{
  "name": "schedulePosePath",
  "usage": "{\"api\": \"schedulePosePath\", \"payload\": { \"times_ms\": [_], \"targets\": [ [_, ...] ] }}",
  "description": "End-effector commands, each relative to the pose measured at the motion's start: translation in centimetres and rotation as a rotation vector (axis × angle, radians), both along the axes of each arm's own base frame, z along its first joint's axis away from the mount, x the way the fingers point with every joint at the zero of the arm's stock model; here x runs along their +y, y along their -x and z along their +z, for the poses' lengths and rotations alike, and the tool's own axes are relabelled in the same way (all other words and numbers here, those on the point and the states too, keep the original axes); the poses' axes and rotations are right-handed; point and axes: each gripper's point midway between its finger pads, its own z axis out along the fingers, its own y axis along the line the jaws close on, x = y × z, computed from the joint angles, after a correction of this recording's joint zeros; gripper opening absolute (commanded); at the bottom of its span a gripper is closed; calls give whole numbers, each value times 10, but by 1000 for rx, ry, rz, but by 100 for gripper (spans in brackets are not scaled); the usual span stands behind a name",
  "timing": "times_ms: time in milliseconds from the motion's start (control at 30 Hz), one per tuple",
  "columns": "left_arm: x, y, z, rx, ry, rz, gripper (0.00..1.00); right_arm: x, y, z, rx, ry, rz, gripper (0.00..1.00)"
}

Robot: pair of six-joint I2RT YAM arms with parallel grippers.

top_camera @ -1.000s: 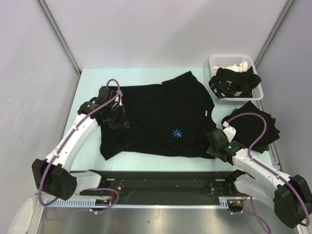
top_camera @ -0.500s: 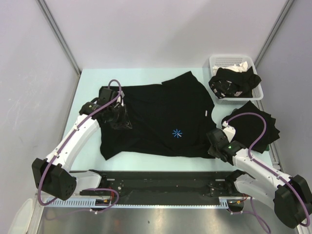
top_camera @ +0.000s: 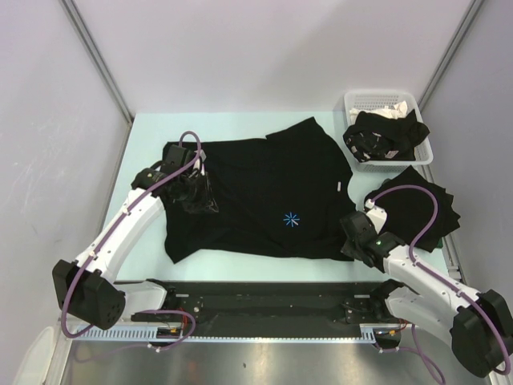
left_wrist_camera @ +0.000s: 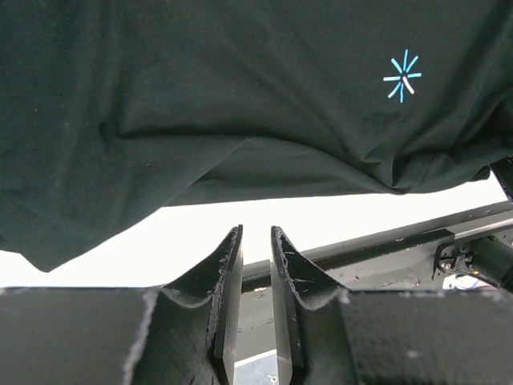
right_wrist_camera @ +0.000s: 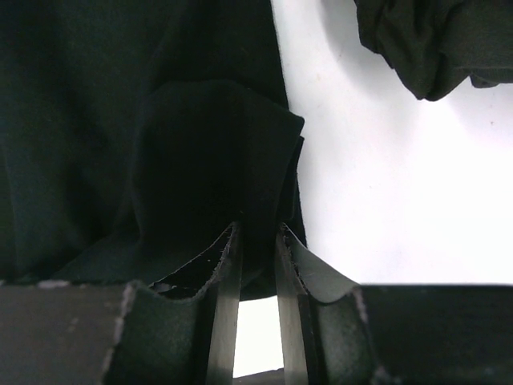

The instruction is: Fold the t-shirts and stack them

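Black cloth covers the middle of the pale table (top_camera: 148,132): a spread t-shirt (top_camera: 256,180) lies flat there with its neck toward the right. Its only print is a small light-blue starburst mark (top_camera: 291,219) on the chest. A white neck label (top_camera: 342,185) shows at the collar, too small to read. No other writing can be made out.

More black shirts lie to the right. A folded pile (top_camera: 417,204) rests on the table just beyond the collar, and another black shirt (top_camera: 385,132) is bundled with some white cloth in the white slotted basket (top_camera: 377,99) at the far right corner.

The left arm reaches forward and bends inward, so the left gripper (top_camera: 195,195) hangs over the shirt's left side. In the left wrist view its fingers (left_wrist_camera: 228,273) stand a narrow gap apart with nothing between them.

The right arm curls in low from the right, with the right gripper (top_camera: 353,234) at the shirt's near right corner. In the right wrist view a raised fold of the hem sits between its fingertips (right_wrist_camera: 228,265). Whether they pinch it I cannot tell.
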Motion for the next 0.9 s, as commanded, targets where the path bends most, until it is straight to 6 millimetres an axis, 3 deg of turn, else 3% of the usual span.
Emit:
{"api": "schedulePosePath", "payload": {
  "times_ms": [0, 867],
  "targets": [
    [-4, -2, 5, -33, 19, 8, 24, 3, -8, 14, -49, -13, -2, 28],
    [-7, -1, 6, -33, 18, -1, 25, 4, -15, 26, -89, 38, 17, 29]
  ]
}}
